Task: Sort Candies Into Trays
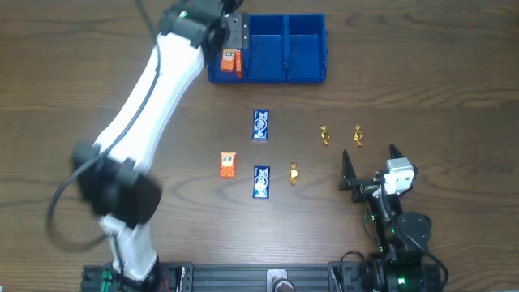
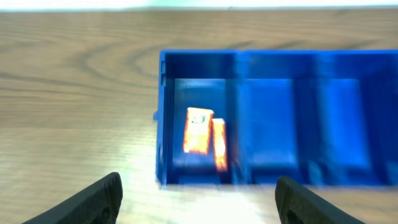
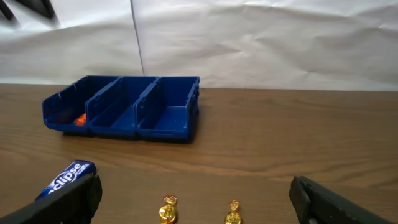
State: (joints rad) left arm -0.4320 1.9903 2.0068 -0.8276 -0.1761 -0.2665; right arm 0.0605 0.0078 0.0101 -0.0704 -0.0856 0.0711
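A blue three-compartment tray (image 1: pixel 268 53) stands at the far middle of the table. Its left compartment holds two orange candies (image 1: pixel 231 62), also seen from the left wrist as one flat orange candy (image 2: pixel 199 130) and one on edge (image 2: pixel 219 144). My left gripper (image 1: pixel 233 34) hovers over that end of the tray (image 2: pixel 336 124), open and empty (image 2: pixel 199 202). On the table lie an orange candy (image 1: pixel 228 165), two blue candies (image 1: pixel 260 125) (image 1: pixel 261 182) and three gold candies (image 1: pixel 324 135) (image 1: pixel 358 135) (image 1: pixel 293 173). My right gripper (image 1: pixel 369 174) sits open near the front right, facing the tray (image 3: pixel 168 118).
The left arm's white link (image 1: pixel 150 97) slants across the left half of the table. In the right wrist view a blue candy (image 3: pixel 65 177) and two gold candies (image 3: pixel 168 208) (image 3: pixel 233 211) lie just ahead of the open fingers. A white wall stands behind the table.
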